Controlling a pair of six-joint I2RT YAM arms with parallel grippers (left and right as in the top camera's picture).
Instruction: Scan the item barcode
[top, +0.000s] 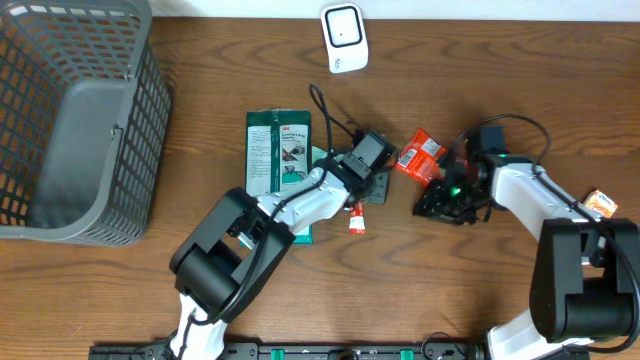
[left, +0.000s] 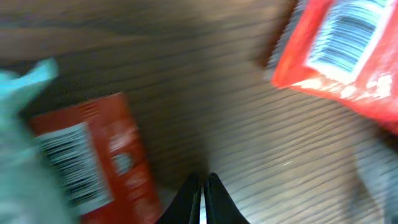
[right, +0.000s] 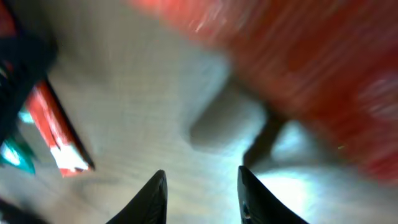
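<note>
The brown wooden tabletop (top: 480, 300), seen from above, has the white scanner (top: 344, 38) at its far edge. The red packet (top: 420, 158), probably the item, lies near the middle just beside the right claw (top: 440, 203) and well apart from the scanner, so a poor grab could shove it rather than lift it. The blurred left wrist view shows the left claw (left: 203, 193) shut on nothing, with barcodes on both the packet and a small red box (left: 93, 155), so the wrong one might get scanned. In the right wrist view that claw stands part-open and empty, and the packet is a red blur whose edges I cannot make out.
</note>
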